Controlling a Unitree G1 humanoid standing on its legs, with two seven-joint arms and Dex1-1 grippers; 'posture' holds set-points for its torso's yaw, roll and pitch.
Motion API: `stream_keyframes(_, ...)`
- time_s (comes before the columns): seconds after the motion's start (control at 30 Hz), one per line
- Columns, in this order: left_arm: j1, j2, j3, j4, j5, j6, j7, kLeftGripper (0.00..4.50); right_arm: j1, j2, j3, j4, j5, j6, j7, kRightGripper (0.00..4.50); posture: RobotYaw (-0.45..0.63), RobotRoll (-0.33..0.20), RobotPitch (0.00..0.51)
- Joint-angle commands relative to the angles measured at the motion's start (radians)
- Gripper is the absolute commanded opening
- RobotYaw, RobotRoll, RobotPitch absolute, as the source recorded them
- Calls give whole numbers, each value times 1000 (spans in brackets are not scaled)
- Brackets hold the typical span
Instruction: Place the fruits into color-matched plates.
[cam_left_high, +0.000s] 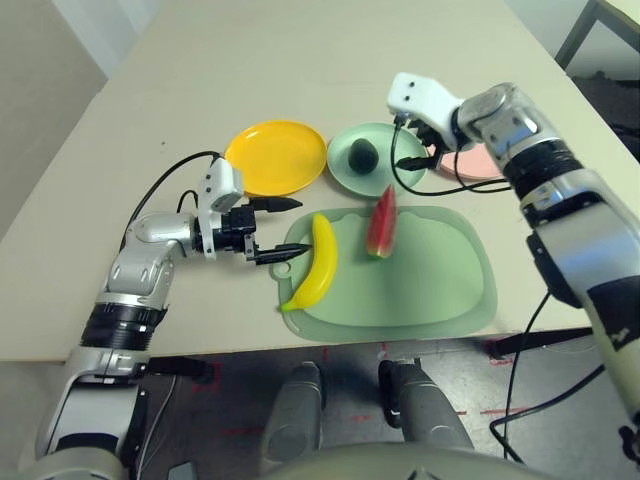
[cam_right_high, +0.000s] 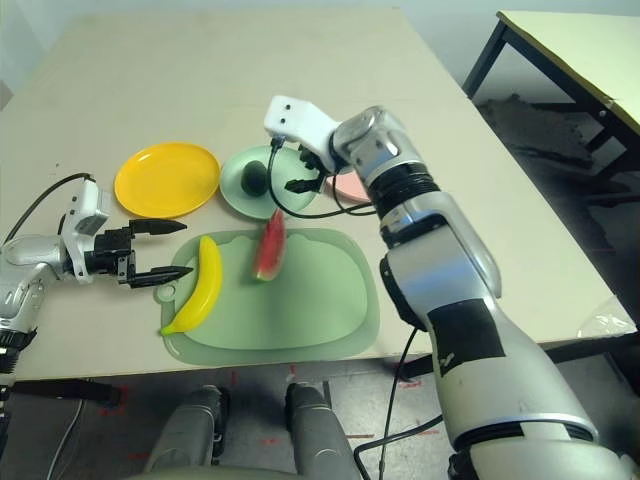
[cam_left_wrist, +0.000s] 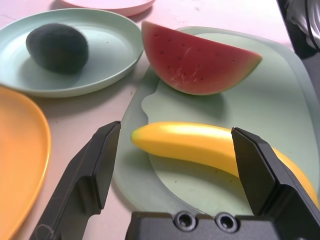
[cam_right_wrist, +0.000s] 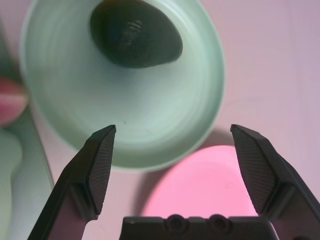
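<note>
If closed from the present pose at the left edge of the cutting mat, could pinch the banana off-centre with the left gripper, standing wide and empty, and so let it swivel or slip. Might also nudge it along the mat by a fingertip close to the peel; contact impossible to tell. Beyond the mat's far edge, avocado already on the mint plate: could be rolled off by a low sweep of the right gripper, also spread wide, empty, towards the watermelon wedge on the mat's far edge. From there, could clip the mint rim en route to the pink plate, beyond the mat's far right corner. For the banana, lift clear before heading to the yellow plate, beyond the mat's far left corner.
</note>
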Motion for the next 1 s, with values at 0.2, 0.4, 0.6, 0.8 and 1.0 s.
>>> stream_keyframes(0.2, -6, 4, -18, 30, -9, -31, -133, 4500, 133, -141, 32, -402, 17, -378, 275, 4491, 5, 0, 160)
stream_keyframes(0.4, -6, 11, -21, 15, -8, -44, -201, 4500, 170, -127, 45, -535, 88, -480, 419, 4491, 9, 0, 161)
stream_keyframes(0.6, -9, 20, -15, 12, -3, -52, -219, 4500, 138, -57, 81, -454, 39, -637, 412, 4491, 29, 0, 161)
stream_keyframes(0.8, 15, 32, -5, -24, -12, -43, -211, 4500, 125, -6, 121, -324, -9, -770, 394, 4491, 44, 0, 162)
stream_keyframes(1.0, 31, 38, -5, -47, -17, -40, -203, 4500, 89, 51, 164, -157, -103, -886, 334, 4491, 57, 0, 169)
